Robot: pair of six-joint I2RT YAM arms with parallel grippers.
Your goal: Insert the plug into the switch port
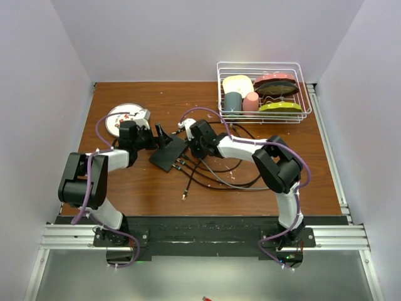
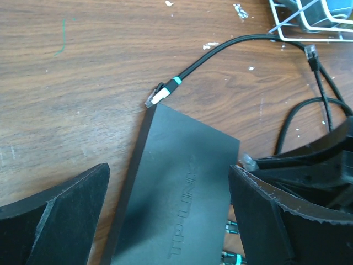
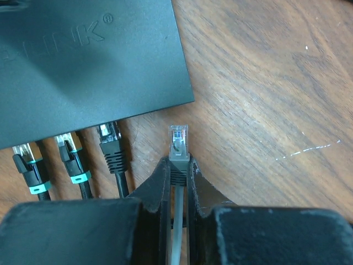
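Observation:
The switch (image 1: 166, 157) is a flat matte-black box lying at mid-table. My left gripper (image 1: 160, 136) is open; in the left wrist view (image 2: 168, 168) its fingers (image 2: 60, 218) stand on either side of the switch (image 2: 176, 204). My right gripper (image 3: 178, 163) is shut on a grey cable's clear plug (image 3: 178, 142). The plug tip points at the switch's socket edge (image 3: 83, 61), near its right corner and a short gap away. Three cable plugs (image 3: 110, 139) sit in sockets to its left. In the top view the right gripper (image 1: 191, 143) is just right of the switch.
A round white plate (image 1: 125, 118) lies at the back left behind the left gripper. A wire dish rack (image 1: 263, 93) with cups and plates stands at the back right. Black cables (image 1: 213, 175) loop to the right of the switch. A loose teal-banded plug (image 2: 162, 95) lies at the switch's far corner.

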